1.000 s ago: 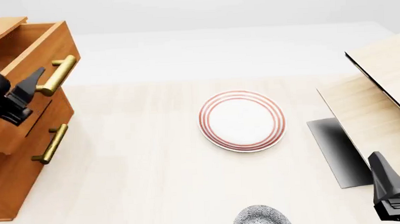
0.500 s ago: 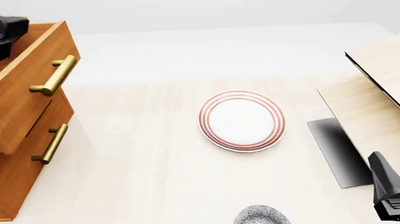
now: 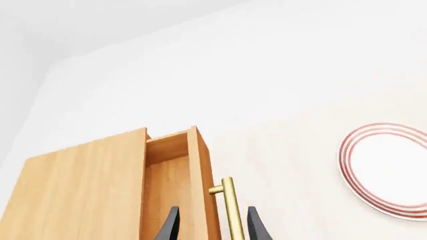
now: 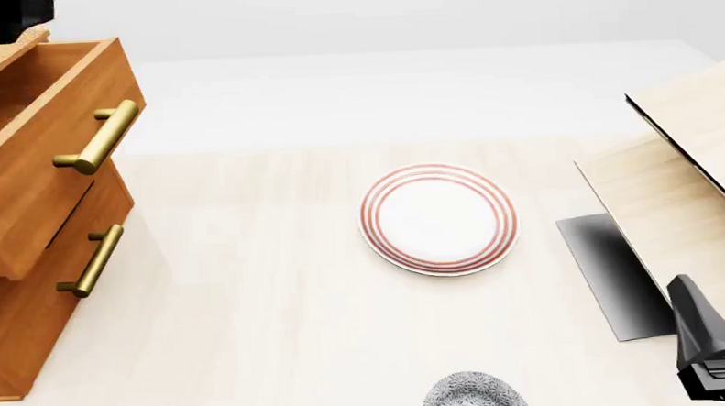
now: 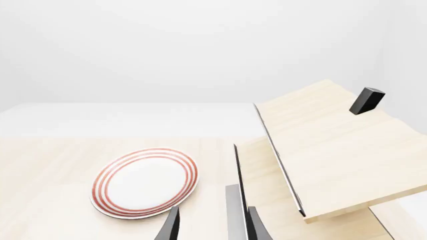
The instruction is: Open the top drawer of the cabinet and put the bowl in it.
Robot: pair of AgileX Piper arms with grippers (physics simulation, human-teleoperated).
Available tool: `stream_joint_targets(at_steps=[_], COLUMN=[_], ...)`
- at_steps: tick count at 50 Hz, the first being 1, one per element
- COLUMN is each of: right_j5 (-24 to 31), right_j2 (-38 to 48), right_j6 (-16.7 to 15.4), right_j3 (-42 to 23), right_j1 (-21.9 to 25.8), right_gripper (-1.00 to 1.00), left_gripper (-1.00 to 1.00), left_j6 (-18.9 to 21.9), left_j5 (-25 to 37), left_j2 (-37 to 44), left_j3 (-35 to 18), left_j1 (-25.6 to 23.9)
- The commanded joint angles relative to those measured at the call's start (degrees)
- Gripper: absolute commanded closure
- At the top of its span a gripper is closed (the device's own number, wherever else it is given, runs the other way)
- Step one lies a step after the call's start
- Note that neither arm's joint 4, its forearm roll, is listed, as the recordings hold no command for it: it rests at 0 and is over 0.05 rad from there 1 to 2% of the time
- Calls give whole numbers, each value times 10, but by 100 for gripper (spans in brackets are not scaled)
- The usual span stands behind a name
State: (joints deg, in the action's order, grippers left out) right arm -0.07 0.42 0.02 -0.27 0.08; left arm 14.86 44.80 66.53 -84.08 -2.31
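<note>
The orange-brown cabinet (image 4: pixel 19 328) stands at the far left. Its top drawer (image 4: pixel 37 171) is pulled out, brass handle (image 4: pixel 96 137) forward. In the left wrist view the drawer's plain wood interior (image 3: pixel 167 195) shows empty. My left gripper (image 4: pixel 6 15) is high above the cabinet at the front view's top-left corner; its fingers (image 3: pixel 172 227) are apart and hold nothing. The speckled bowl (image 4: pixel 474 398) sits at the table's near edge, partly cut off. My right gripper (image 4: pixel 712 357) is at the bottom right, to the right of the bowl, open and empty (image 5: pixel 213 227).
A white plate with red rings (image 4: pixel 439 219) lies mid-table, beyond the bowl. A pale light-wood panel structure (image 4: pixel 686 180) with a tilted top stands at the right, just beyond my right gripper. The second drawer's handle (image 4: pixel 93 261) sits below the open drawer.
My left gripper has left the top drawer's handle and risen up and back to the top-left corner. The drawer stays open. The right arm, bowl and plate have not moved.
</note>
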Motion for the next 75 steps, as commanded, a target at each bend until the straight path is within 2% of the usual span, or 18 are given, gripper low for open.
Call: stream_joint_targets(at_steps=[1, 4, 6, 8, 11, 19, 22, 43, 75], right_j5=[0, 0, 0, 0, 0, 0, 0, 0, 0], right_j2=[-1, -1, 0, -1, 0, 0, -1, 0, 0], right_j6=[0, -1, -1, 0, 0, -1, 0, 0, 0], right_j3=[0, 0, 0, 0, 0, 0, 0, 0, 0], right_j1=[0, 0, 0, 0, 0, 0, 0, 0, 0], right_gripper=[-100, -100, -100, -100, -100, -100, -100, -100, -100], left_gripper=[-100, -100, -100, -100, -100, -100, -100, -100, -100], left_j6=[-40, -57, -86, -75, -96, -102, -93, -103, -156], left_j5=[47, 60, 69, 68, 73, 95, 104, 143, 98], left_j2=[43, 61, 81, 80, 89, 106, 111, 110, 115], left_j3=[-51, -59, -72, -68, -76, -96, -93, -80, -36], left_j1=[20, 20, 6, 14, 6, 9, 15, 48, 36])
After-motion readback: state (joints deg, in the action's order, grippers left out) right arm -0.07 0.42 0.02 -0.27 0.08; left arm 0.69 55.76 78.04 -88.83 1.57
